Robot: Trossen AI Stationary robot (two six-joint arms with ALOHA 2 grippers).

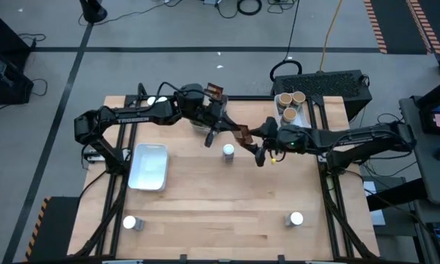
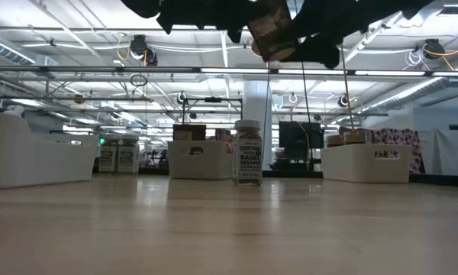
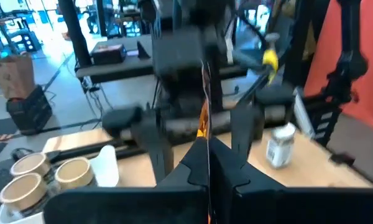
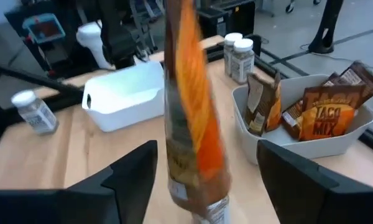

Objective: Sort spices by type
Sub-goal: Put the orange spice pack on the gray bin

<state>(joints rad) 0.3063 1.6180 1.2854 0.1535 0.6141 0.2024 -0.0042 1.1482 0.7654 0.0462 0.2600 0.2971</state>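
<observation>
The table's middle and near part lie mostly bare, with a lone jar (image 1: 228, 152) under the two meeting grippers. A white tray (image 1: 149, 166) blocks the left side (two jars (image 1: 132, 223) stand at the near corners), and bins (image 1: 290, 107) crowd the far edge.

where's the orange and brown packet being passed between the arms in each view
high view: packet mid-table, between the left gripper and right gripper.
low view: packet hangs at top centre.
left wrist view: edge-on, pinched between the fingers.
right wrist view: centre, between spread fingers.
shared landmark: white-capped jar near it.
</observation>
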